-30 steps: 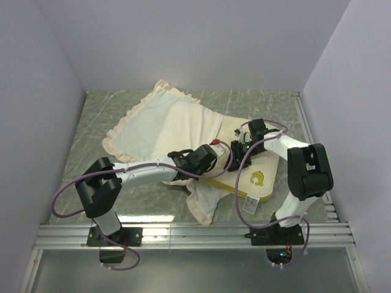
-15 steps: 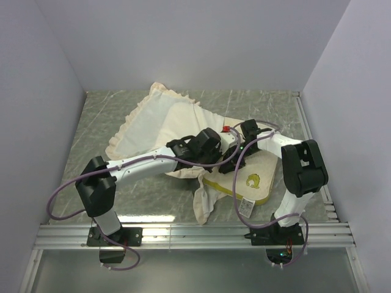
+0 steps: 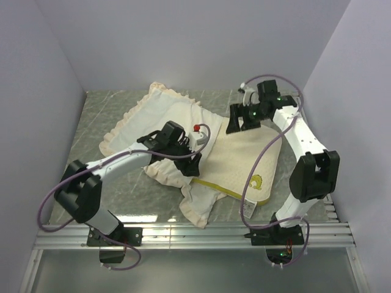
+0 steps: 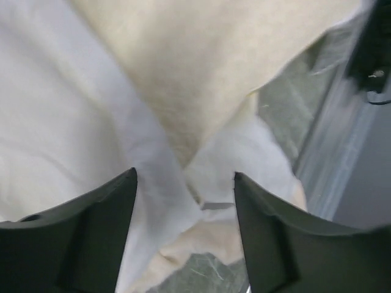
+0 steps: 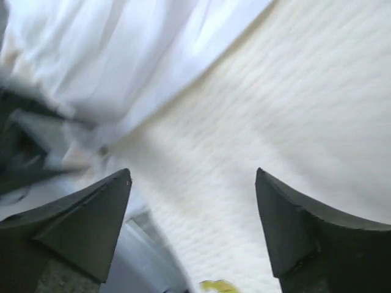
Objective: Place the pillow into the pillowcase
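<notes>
Where right fingers (image 5: pixel 79 226) gape, pillow (image 5: pixel 293 110) beneath

Left gripper (image 4: pixel 185 176): jaws apart, nothing between, left arm (image 3: pixel 122 162) reaching forward and rightward. Right gripper (image 5: pixel 193 173): jaws wide apart, empty, right arm (image 3: pixel 302 137) extended far forward, wrist turned leftward.

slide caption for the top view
Left end effector over the pillowcase, right end effector over the pillow, both open.

White-and-black arms (image 3: pixel 122 162), purple cables (image 3: pixel 41 210)
</notes>
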Tool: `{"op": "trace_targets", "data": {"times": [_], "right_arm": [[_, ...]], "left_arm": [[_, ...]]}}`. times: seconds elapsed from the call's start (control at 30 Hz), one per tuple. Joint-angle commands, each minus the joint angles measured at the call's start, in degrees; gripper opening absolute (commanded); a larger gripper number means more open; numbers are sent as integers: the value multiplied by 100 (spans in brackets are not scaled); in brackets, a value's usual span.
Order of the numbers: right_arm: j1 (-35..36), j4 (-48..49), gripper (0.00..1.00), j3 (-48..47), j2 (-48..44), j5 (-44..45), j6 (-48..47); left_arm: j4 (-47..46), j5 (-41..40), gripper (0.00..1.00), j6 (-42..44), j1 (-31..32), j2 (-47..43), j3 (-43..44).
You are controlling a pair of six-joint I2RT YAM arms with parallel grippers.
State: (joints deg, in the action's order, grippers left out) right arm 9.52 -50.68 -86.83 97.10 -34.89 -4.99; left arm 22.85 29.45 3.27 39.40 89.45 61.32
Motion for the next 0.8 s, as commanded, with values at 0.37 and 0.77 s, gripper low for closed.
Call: {"op": "trace_targets", "data": {"times": [0.37,0.77], "right_arm": [[-29,596,96,-1548,2339,2076,-801],[1323,1832,0,1192,83,614,-81]], "left_arm": [[-271,-420,98,-282,-1161,-394,1215],[-54,-1153,97,-854,-1778,1011,3447]]}}
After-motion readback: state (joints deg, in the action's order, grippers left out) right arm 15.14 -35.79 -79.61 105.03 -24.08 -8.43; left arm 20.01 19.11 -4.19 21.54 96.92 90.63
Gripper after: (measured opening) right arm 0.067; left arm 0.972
